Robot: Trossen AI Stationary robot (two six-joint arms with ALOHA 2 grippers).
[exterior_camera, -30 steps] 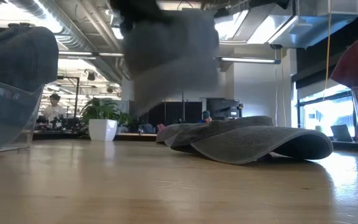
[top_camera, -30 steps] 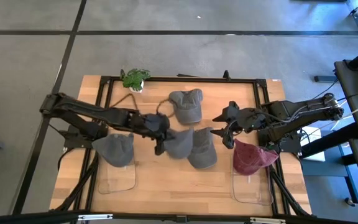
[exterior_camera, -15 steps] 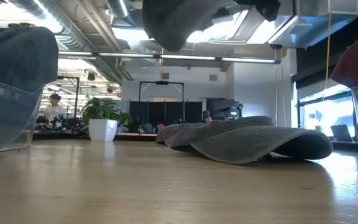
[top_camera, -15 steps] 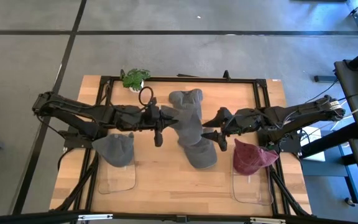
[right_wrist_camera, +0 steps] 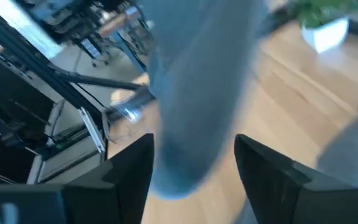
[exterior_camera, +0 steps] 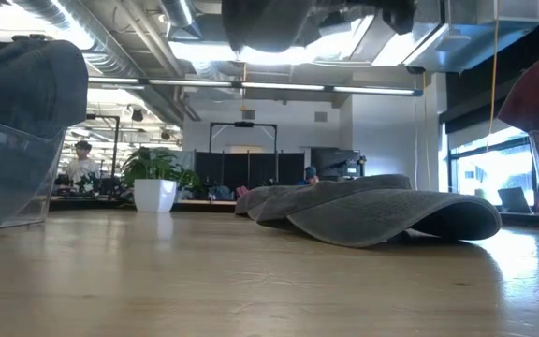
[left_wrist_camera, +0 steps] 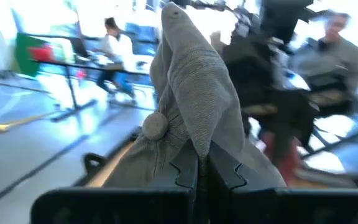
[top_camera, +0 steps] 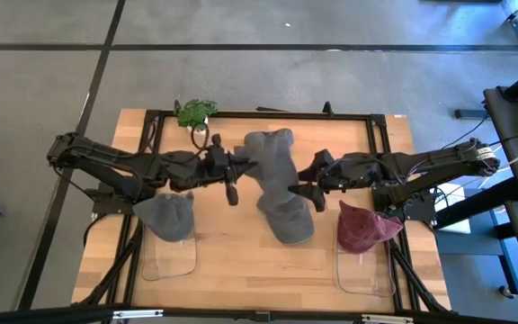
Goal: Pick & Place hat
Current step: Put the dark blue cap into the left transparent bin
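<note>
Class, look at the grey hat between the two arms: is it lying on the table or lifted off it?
Lifted. The left gripper is shut on the grey hat, which hangs clear above the table in the low view.

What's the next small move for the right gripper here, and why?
Probably close the right gripper on the lifted grey hat. The left gripper is shut on the hat and holds it up above the table, and the right wrist view shows the hat hanging between the right gripper's open fingers. That looks like a handover ready to complete.
</note>
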